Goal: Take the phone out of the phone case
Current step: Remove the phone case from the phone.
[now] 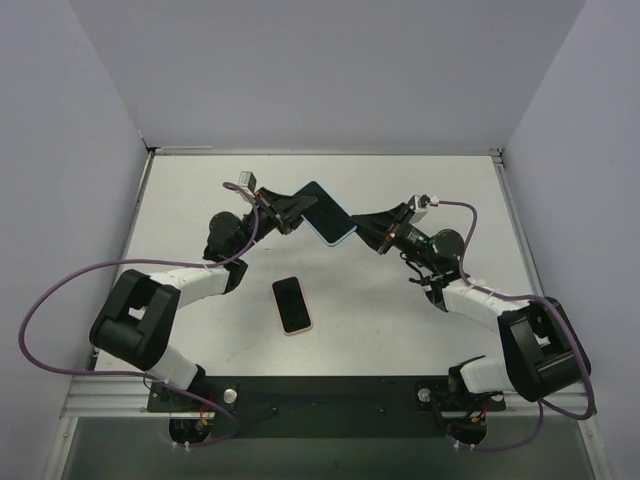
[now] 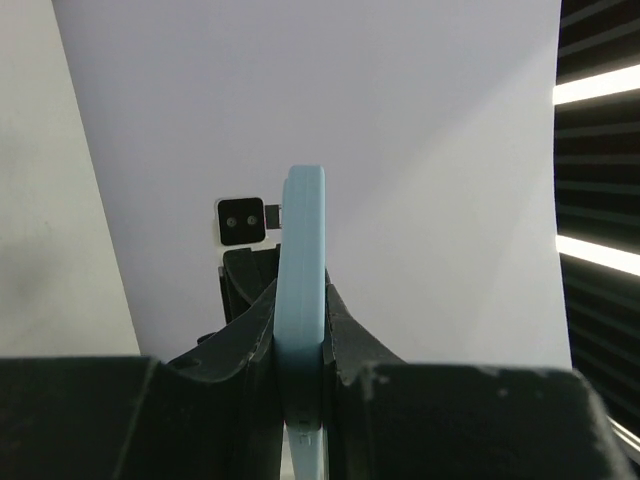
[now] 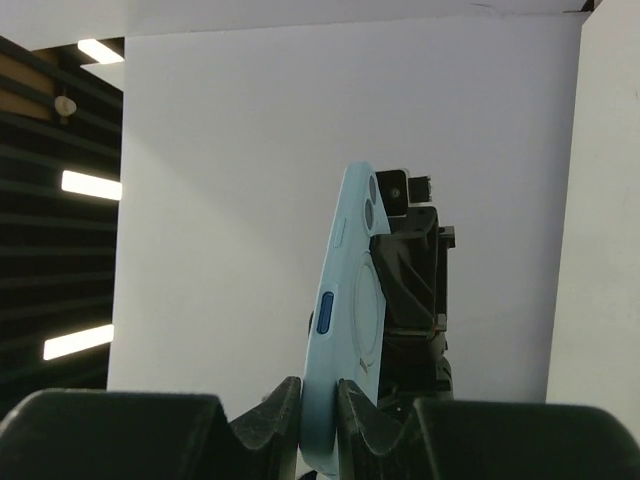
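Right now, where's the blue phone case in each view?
Top external: blue phone case, upper centre, between left gripper and right gripper.
Left wrist: centre, edge-on, between its fingers.
Right wrist: lower centre, at a slant.
Landmark: the left gripper, behind the case in right wrist.

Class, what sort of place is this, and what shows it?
Probably a robot test cell: plain white panels enclose a table, with a left arm and right arm bolted to its near rail.
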